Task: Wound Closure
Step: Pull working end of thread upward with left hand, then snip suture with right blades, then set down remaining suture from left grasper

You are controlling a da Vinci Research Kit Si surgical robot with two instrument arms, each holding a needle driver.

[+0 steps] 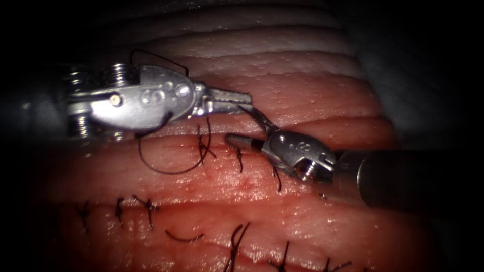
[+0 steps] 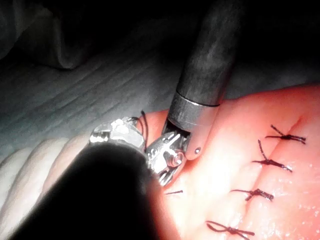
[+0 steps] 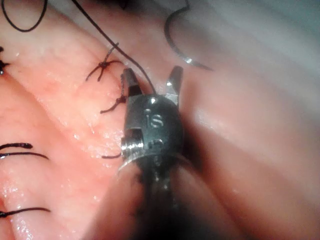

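My left tool (image 1: 237, 98) reaches in from the left over the cut, its jaws shut, and I see nothing between them. Dark thread (image 1: 166, 170) curls around its body and hangs in a loop over the tissue (image 1: 312, 100). The right tool (image 1: 245, 127) comes from the right with its jaws open just below the left tool's tip, holding nothing. Thread (image 3: 142, 75) runs into the gap of the open right tool (image 3: 152, 82). Beyond it the curved needle (image 3: 186, 57) lies free on the tissue, out of both tools. The right tool's shaft (image 2: 200, 65) stands beside my left tool (image 2: 117, 132).
Tied stitches (image 1: 237, 153) sit along the cut under the tools. A second closed cut with several knots (image 1: 148, 204) runs lower on the tissue, with a loose cut thread end (image 1: 184, 236) near it. The same stitches (image 2: 272, 162) lie beside the right tool's shaft.
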